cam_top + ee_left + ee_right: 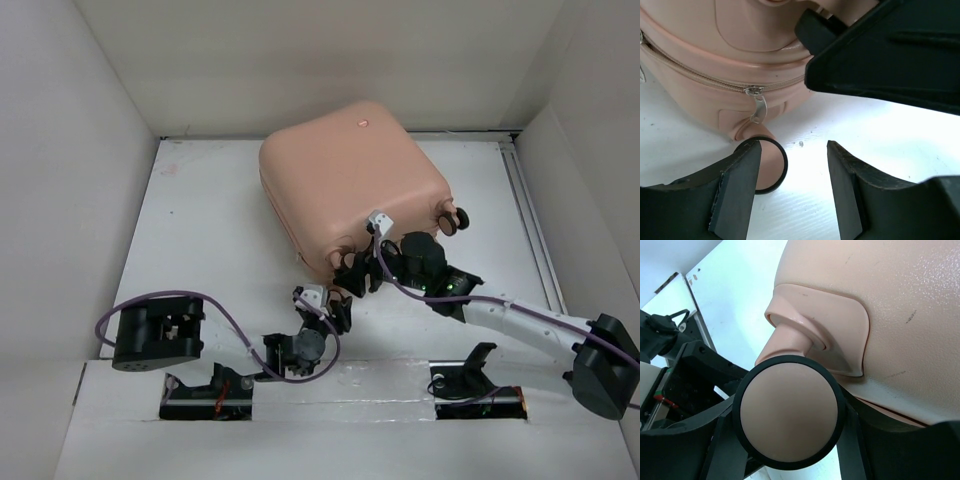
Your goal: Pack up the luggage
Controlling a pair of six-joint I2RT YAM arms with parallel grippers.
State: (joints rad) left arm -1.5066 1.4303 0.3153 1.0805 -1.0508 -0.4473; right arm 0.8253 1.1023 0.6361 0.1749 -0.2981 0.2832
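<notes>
The luggage [345, 180] is laid closed, mid-bench [200, 230]. Its near-corner wheel [789, 411] is grasped by the right gripper's [358, 272] jaws. The left gripper's [794, 147] jaws are spread, released, just before the luggage.

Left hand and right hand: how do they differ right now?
The left hand has a caster wheel only partly in the gap between its open fingers, not gripped; the right hand has a caster wheel filling the gap between its fingers. The left hand sits just short of the luggage, facing its zipper pull; the right hand is up against the luggage itself. Both have black fingers and work at the luggage's near edge.
</notes>
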